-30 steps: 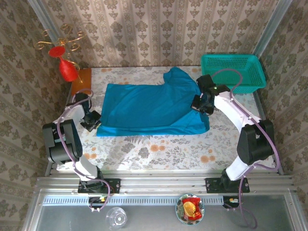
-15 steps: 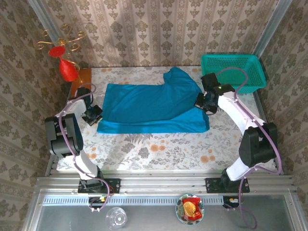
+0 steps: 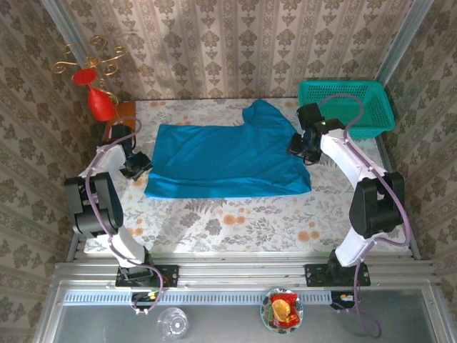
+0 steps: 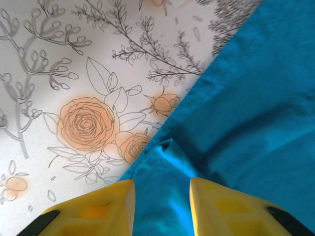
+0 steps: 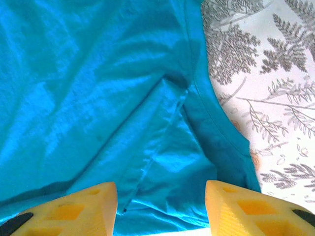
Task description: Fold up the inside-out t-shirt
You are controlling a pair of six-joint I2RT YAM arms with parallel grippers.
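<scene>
The bright blue t-shirt (image 3: pixel 221 161) lies spread flat across the middle of the table, one sleeve pointing to the far side. My left gripper (image 3: pixel 137 166) sits at the shirt's left edge. In the left wrist view its yellow fingers (image 4: pixel 98 209) stand apart over the hem, with a raised fold of the t-shirt (image 4: pixel 165 162) between them. My right gripper (image 3: pixel 300 148) hovers over the shirt's right side. In the right wrist view it (image 5: pixel 160 196) is open wide above a seam and a darker hem of the t-shirt (image 5: pixel 147 113).
A teal mesh basket (image 3: pixel 346 107) stands at the far right corner, close behind the right arm. A red ornament (image 3: pixel 100 103) and a wooden board (image 3: pixel 118 114) sit at the far left. The flowered tablecloth (image 3: pixel 235 221) shows bare in front of the shirt.
My left gripper has slid toward the far side along the shirt's left edge. My right gripper has moved a little farther back, toward the basket. The shirt's front edge has shifted a little toward the far side.
</scene>
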